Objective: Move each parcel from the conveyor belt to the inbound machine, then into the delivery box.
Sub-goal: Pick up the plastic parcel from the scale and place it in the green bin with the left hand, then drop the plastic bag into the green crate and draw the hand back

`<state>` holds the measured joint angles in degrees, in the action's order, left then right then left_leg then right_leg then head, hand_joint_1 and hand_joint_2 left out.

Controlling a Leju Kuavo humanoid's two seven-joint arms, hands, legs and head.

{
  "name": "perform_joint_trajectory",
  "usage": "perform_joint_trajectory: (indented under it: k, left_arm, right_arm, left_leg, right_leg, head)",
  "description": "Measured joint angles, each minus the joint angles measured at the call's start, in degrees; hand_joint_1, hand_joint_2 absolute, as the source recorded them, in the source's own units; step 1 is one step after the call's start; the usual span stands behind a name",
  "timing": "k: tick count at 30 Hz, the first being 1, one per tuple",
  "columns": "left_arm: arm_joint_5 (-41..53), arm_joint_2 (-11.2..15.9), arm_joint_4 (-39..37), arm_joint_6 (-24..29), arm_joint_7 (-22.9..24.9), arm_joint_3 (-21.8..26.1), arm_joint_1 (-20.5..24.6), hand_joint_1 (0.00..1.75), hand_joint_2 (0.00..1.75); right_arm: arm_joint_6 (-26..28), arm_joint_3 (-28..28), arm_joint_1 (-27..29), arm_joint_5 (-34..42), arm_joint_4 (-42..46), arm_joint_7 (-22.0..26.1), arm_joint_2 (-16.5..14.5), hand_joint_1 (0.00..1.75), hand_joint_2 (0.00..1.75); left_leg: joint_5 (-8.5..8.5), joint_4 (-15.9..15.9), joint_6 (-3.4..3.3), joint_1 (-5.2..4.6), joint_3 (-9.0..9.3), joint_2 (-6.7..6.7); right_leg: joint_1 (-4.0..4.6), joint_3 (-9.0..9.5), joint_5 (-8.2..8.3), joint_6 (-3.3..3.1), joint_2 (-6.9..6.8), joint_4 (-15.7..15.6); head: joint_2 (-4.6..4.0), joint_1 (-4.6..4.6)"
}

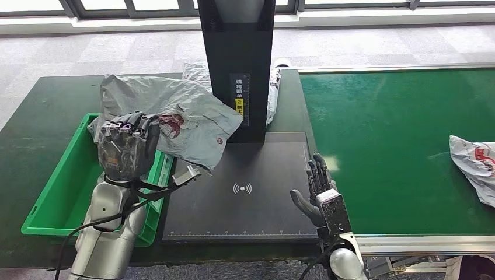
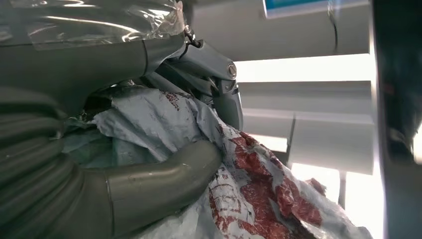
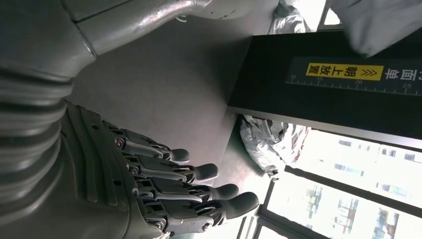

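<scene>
Centrally, yellow warning label [image 1: 239, 105] on inbound machine [image 1: 236, 64]

So the dark green tabletop [image 1: 41, 125] carries a bright green bin [image 1: 58, 198] on its left part and the black scanner platform [image 1: 257, 204] right beside it, with a black upright column [image 1: 236, 58] at the platform's back. A crumpled grey parcel [image 1: 272, 93] lies behind the column. The green conveyor belt [image 1: 391, 140] on the right carries one white parcel [image 1: 476, 166] at its far right edge.
</scene>
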<state>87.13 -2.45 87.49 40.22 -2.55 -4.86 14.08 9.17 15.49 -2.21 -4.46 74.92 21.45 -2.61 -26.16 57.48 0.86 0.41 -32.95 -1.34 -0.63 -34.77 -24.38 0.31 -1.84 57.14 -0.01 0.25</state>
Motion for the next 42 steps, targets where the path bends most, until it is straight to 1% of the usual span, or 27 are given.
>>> perform_joint_trajectory:
  k: [2,4,5,6,7,8,10,11,12,13,14,15,17,18,19,24,26,28,30,32,34,35,36,38,42]
  left_arm:
    - [1.19,1.48,2.90,0.06,-1.44,4.73,-0.54,1.75,1.75]
    - [1.20,3.59,3.89,0.05,-1.87,10.19,-1.63,1.75,1.75]
    - [1.21,4.95,3.93,-0.08,-0.93,12.69,-2.24,1.75,1.75]
    - [1.21,6.63,3.70,-0.68,1.20,14.56,-2.66,1.75,1.75]
    - [1.22,8.89,3.09,-1.92,5.29,15.11,-2.77,1.75,1.75]
    - [1.23,11.41,2.02,-3.58,11.63,14.50,-2.58,1.75,1.75]
    - [1.25,16.04,-1.41,-6.09,28.10,10.35,-1.84,1.75,1.75]
    - [1.26,17.40,-3.40,-6.35,35.91,8.26,-1.57,1.75,1.75]
    - [1.26,18.13,-5.58,-6.19,42.01,6.79,-1.43,1.75,1.75]
    - [1.27,18.48,-7.62,-6.08,45.24,6.04,-1.34,1.75,1.75]
    - [1.27,18.68,-9.78,-6.09,45.54,5.81,-1.14,1.75,1.75]
    - [1.28,18.76,-11.93,-6.18,43.44,5.88,-0.84,1.75,1.75]
    - [1.28,18.98,-15.58,-6.26,36.43,6.28,-0.22,1.75,1.75]
    - [1.28,19.03,-16.99,-6.25,34.06,6.41,-0.08,1.75,1.75]
    - [1.28,19.07,-18.14,-6.25,32.74,6.51,-0.04,1.75,1.75]
    - [1.28,19.28,-21.41,-6.42,31.79,6.92,0.11,1.75,1.75]
    - [1.25,19.08,-22.37,-7.78,30.57,7.27,0.18,1.75,1.75]
    - [1.06,18.12,-23.53,-10.33,27.17,8.50,0.45,0.90,1.75]
    - [0.63,16.45,-25.04,-12.60,22.97,10.39,0.91,0.03,1.75]
    - [-2.38,14.52,-26.58,-15.11,17.45,12.02,1.62,0.00,1.75]
    - [-8.80,12.37,-27.44,-17.78,10.90,13.00,2.38,0.00,1.75]
    - [-12.34,11.32,-27.42,-18.53,8.60,13.26,2.69,0.00,1.75]
    - [-15.38,10.43,-27.02,-18.65,7.41,13.34,2.93,0.00,1.75]
    - [-21.00,8.92,-25.47,-17.06,6.35,13.34,3.26,0.00,1.75]
    - [-31.42,6.52,-21.13,-9.66,1.90,13.32,3.24,0.00,0.00]
  right_arm:
    - [-0.37,-0.52,0.49,-0.07,0.59,-0.15,-0.19,0.00,1.75]
    - [-0.62,-1.00,0.86,-0.13,1.09,-0.45,-0.27,0.00,1.75]
    - [-0.75,-1.30,1.05,-0.13,1.32,-0.63,-0.28,0.00,1.75]
    - [-0.95,-1.62,1.19,-0.15,1.52,-0.85,-0.31,0.00,1.75]
    - [-1.15,-1.89,1.26,-0.22,1.69,-1.05,-0.35,0.00,1.75]
    - [-1.39,-2.14,1.22,-0.37,1.83,-1.28,-0.44,0.00,1.75]
    - [-2.01,-2.57,0.91,-0.78,2.00,-2.03,-0.75,0.00,1.75]
    - [-2.31,-2.84,0.65,-0.94,2.03,-2.50,-0.95,0.00,1.75]
    - [-2.62,-3.15,0.30,-1.01,2.04,-2.90,-1.18,0.00,1.75]
    - [-2.88,-3.46,-0.10,-1.01,2.04,-3.24,-1.37,0.00,1.75]
    - [-3.09,-3.75,-0.50,-0.96,2.01,-3.52,-1.53,0.00,1.75]
    - [-3.25,-4.04,-0.86,-0.90,1.94,-3.72,-1.65,0.00,1.75]
    - [-3.37,-4.65,-1.45,-0.82,1.74,-3.97,-1.79,0.00,1.75]
    - [-3.38,-4.88,-1.69,-0.82,1.63,-4.00,-1.84,0.00,1.75]
    - [-3.38,-5.03,-1.88,-0.81,1.55,-4.01,-1.89,0.00,1.75]
    - [-3.39,-5.23,-2.15,-0.80,1.34,-4.01,-1.92,0.00,1.75]
    - [-3.41,-5.32,-2.19,-0.77,1.30,-4.01,-1.93,0.00,1.75]
    - [-3.49,-5.68,-2.19,-0.71,1.30,-4.05,-1.94,0.00,1.75]
    - [-3.77,-6.23,-2.16,-0.67,1.31,-4.14,-1.94,0.00,1.75]
    - [-4.17,-6.89,-1.96,-0.88,1.38,-4.45,-1.94,0.00,1.75]
    - [-4.69,-7.85,-1.31,-1.36,1.84,-4.97,-1.93,0.00,1.75]
    - [-5.10,-8.40,-0.90,-1.65,2.19,-5.19,-1.93,0.00,1.75]
    - [-5.59,-8.97,-0.51,-1.95,2.56,-5.34,-1.93,0.00,1.75]
    - [-6.38,-10.06,-0.08,-2.67,3.16,-5.72,-2.05,0.00,1.75]
    - [-6.61,-11.66,-0.11,-3.69,3.90,-6.24,-2.71,0.00,1.75]
  left_leg:
    - [-0.04,-0.04,0.06,0.00,0.03,-0.06]
    - [-0.07,-0.09,0.13,0.00,0.13,-0.19]
    - [-0.06,-0.10,0.16,0.00,0.18,-0.24]
    - [-0.04,-0.10,0.21,0.02,0.18,-0.27]
    - [-0.02,-0.10,0.26,0.05,0.16,-0.27]
    - [0.00,-0.10,0.31,0.08,0.14,-0.27]
    - [0.03,-0.14,0.38,0.10,0.12,-0.25]
    - [0.04,-0.17,0.41,0.10,0.12,-0.25]
    - [0.05,-0.18,0.42,0.10,0.12,-0.26]
    - [0.07,-0.17,0.44,0.12,0.12,-0.31]
    - [0.07,-0.15,0.44,0.13,0.10,-0.35]
    - [0.08,-0.13,0.44,0.14,0.09,-0.36]
    - [0.08,-0.13,0.43,0.13,0.08,-0.33]
    - [0.08,-0.13,0.43,0.12,0.08,-0.31]
    - [0.08,-0.13,0.43,0.12,0.08,-0.32]
    - [0.07,-0.13,0.44,0.12,0.07,-0.32]
    - [0.06,-0.13,0.44,0.12,0.07,-0.31]
    - [0.05,-0.13,0.45,0.11,0.07,-0.30]
    - [0.06,-0.13,0.45,0.10,0.08,-0.28]
    - [0.06,-0.13,0.44,0.08,0.09,-0.26]
    - [0.07,-0.13,0.42,0.05,0.10,-0.18]
    - [0.08,-0.13,0.40,0.04,0.11,-0.10]
    - [0.09,-0.13,0.39,0.02,0.11,-0.04]
    - [0.10,-0.14,0.37,-0.02,0.13,0.01]
    - [0.11,-0.13,0.38,0.00,0.11,-0.10]
  right_leg:
    - [0.00,0.00,-0.05,-0.07,0.05,0.01]
    - [0.03,-0.02,-0.09,-0.14,0.16,0.01]
    - [0.07,-0.06,-0.09,-0.16,0.21,0.01]
    - [0.13,-0.13,-0.10,-0.19,0.24,0.00]
    - [0.19,-0.20,-0.10,-0.22,0.25,0.00]
    - [0.22,-0.22,-0.09,-0.26,0.24,0.00]
    - [0.21,-0.19,-0.06,-0.35,0.23,0.02]
    - [0.19,-0.16,-0.04,-0.38,0.23,0.03]
    - [0.19,-0.17,-0.02,-0.41,0.25,0.04]
    - [0.22,-0.19,0.00,-0.44,0.29,0.04]
    - [0.24,-0.21,0.03,-0.45,0.32,0.03]
    - [0.25,-0.21,0.06,-0.46,0.34,0.02]
    - [0.20,-0.19,0.07,-0.44,0.31,0.02]
    - [0.19,-0.19,0.07,-0.44,0.30,0.02]
    - [0.20,-0.20,0.07,-0.44,0.31,0.02]
    - [0.23,-0.22,0.06,-0.45,0.33,0.01]
    - [0.23,-0.22,0.04,-0.46,0.31,0.01]
    - [0.23,-0.23,0.04,-0.46,0.30,0.01]
    - [0.23,-0.22,0.04,-0.46,0.28,0.00]
    - [0.21,-0.21,0.04,-0.45,0.26,-0.01]
    - [0.16,-0.16,0.05,-0.44,0.17,-0.01]
    - [0.12,-0.14,0.04,-0.42,0.10,0.00]
    - [0.08,-0.11,0.03,-0.41,0.04,0.01]
    - [0.03,-0.09,0.02,-0.38,0.00,0.02]
    - [0.13,-0.12,0.07,-0.41,0.09,0.01]
  head:
    - [-0.01,0.00]
    - [-0.01,-0.01]
    - [0.00,-0.01]
    - [0.00,-0.01]
    - [0.00,0.00]
    - [0.00,0.01]
    - [-0.01,-0.03]
    - [-0.01,-0.04]
    - [0.00,-0.04]
    - [0.00,-0.02]
    - [0.01,-0.01]
    - [0.01,-0.01]
    - [0.00,-0.02]
    - [0.00,-0.01]
    - [0.00,-0.01]
    - [-0.01,-0.01]
    - [-0.02,-0.02]
    - [0.00,-0.03]
    - [0.00,-0.02]
    - [-0.01,-0.02]
    - [0.00,-0.02]
    - [0.00,-0.03]
    - [0.01,-0.04]
    - [0.01,-0.08]
    - [-0.01,-0.05]
